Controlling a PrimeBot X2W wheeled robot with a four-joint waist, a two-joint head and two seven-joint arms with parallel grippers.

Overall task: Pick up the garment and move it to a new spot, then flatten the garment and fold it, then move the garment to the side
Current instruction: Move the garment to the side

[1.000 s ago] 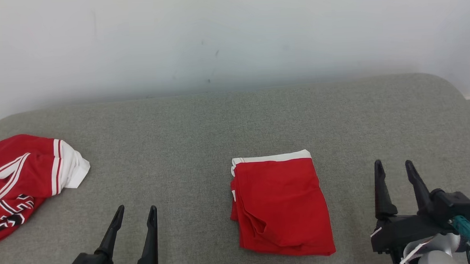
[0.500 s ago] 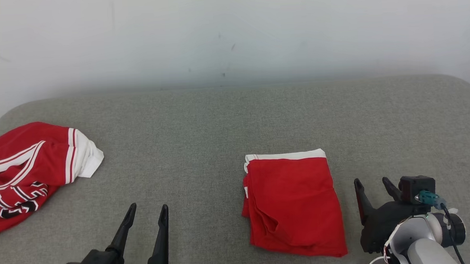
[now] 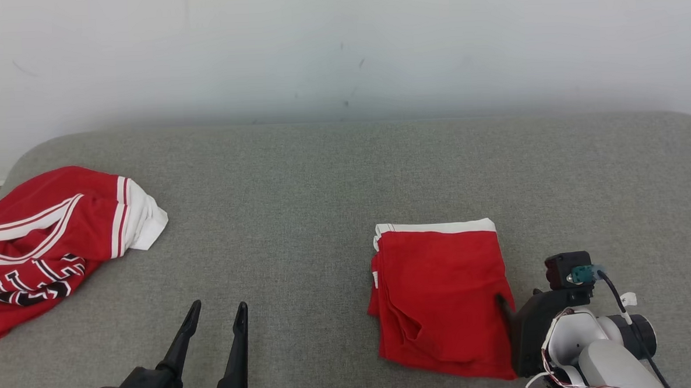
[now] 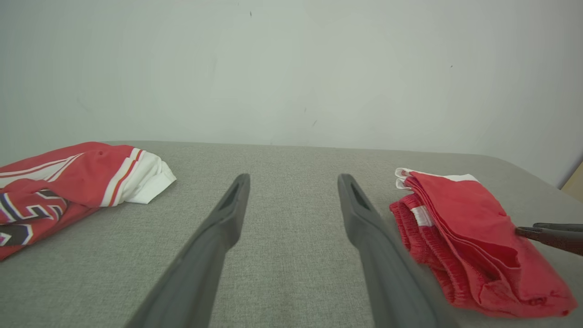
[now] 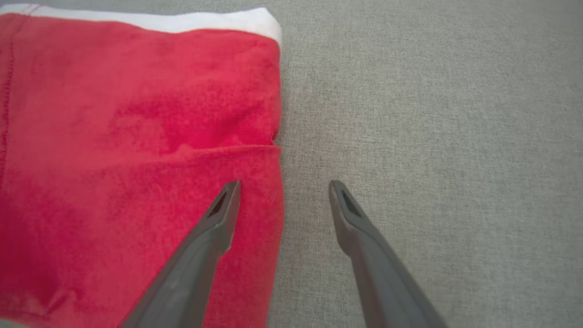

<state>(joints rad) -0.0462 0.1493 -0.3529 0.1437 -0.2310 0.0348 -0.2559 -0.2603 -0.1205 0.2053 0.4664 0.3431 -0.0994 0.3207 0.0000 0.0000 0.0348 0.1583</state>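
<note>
a folded red garment [image 3: 440, 298] lies flat on a grey fabric-covered surface [image 3: 322, 183], right of the middle and towards the robot's side. it makes a rough rectangle with a white band along its far edge, and its stacked layers show along its left side, where a loose fold puckers near the front corner. the right end effector [image 5: 283, 184] hangs at the garment's right edge with its two fingers apart and nothing between them but the cloth's border: in the right wrist view one finger [image 5: 214, 218] lies over the red cloth and the other over the bare grey fabric just beside it. whether either fingertip presses on the cloth cannot be told. in the head view one dark fingertip shows against the garment's right side, with the pale wrist and its cables low at the right. the left end effector [image 3: 219, 304] is at the lower left of the head view, well apart from the folded garment, fingers spread and empty, pointing away from the robot over bare grey fabric. a second red garment, a crumpled jersey [image 3: 50, 242] with white stripes, white trim and dark lettering, sits at the far left edge of the surface. a plain pale wall [image 3: 339, 42] rises behind.
</note>
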